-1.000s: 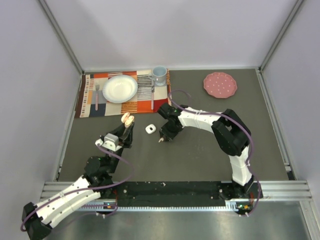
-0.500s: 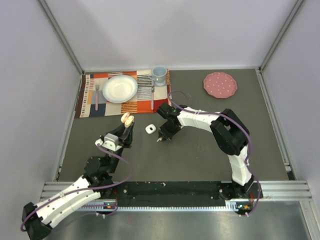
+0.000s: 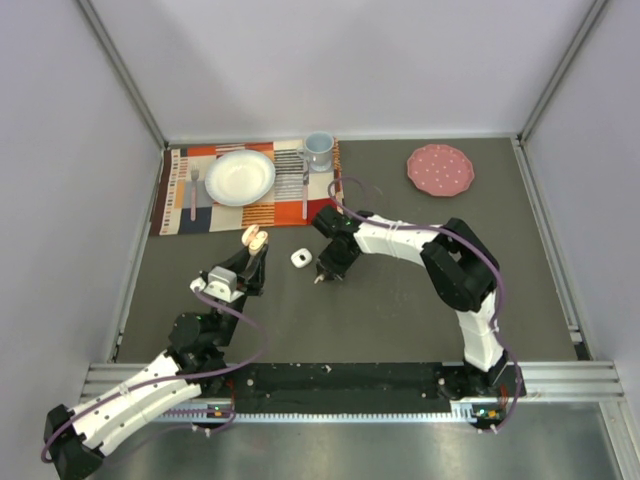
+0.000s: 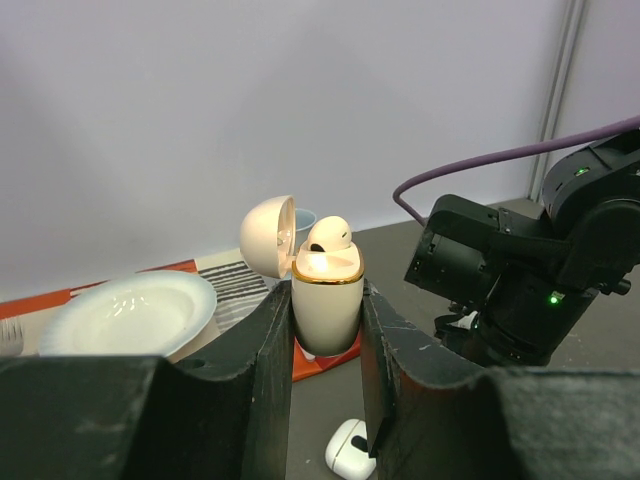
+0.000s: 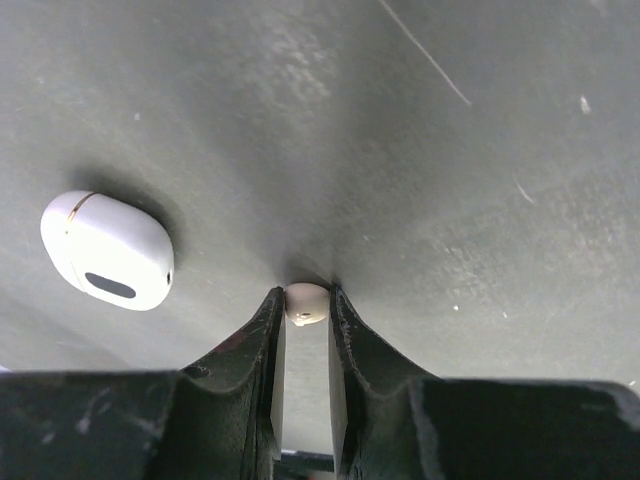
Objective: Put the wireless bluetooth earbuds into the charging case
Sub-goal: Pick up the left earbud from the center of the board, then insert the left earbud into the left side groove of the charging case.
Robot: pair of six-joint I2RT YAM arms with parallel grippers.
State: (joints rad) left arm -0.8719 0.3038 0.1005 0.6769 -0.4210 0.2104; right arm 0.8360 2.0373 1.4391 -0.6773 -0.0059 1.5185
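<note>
The left hand (image 4: 327,330) is nearest, raised above the counter (image 3: 400,300) on the left side. Its two fingers are clamped on the lower body of a cream charging case (image 4: 326,295). The case stands upright with its long axis vertical and its mouth facing up. Its lid (image 4: 268,236) is hinged back and hangs open to the left in the wrist view. One earbud (image 4: 329,235) sits in the mouth with its rounded head poking up, and its stem is hidden inside.

Just right of it a closed white case (image 3: 299,258) lies flat on the counter between the two hands, touching neither.

Beside that case the right hand (image 3: 323,272) points straight down at the counter. Its fingers are drawn together on a second earbud (image 5: 306,303). Only the round end shows, pressed against the counter surface. The rest is hidden between the fingers, so I cannot tell how its stem runs.

Beyond the held cream case, the near edge of a striped placemat (image 3: 190,220) lies close by. It carries a white bowl (image 3: 240,177) and a pale blue cup (image 3: 318,150). A pink plate (image 3: 440,170) sits at the far right, well apart from both hands. The side walls (image 3: 60,200) are also well apart from both hands.
</note>
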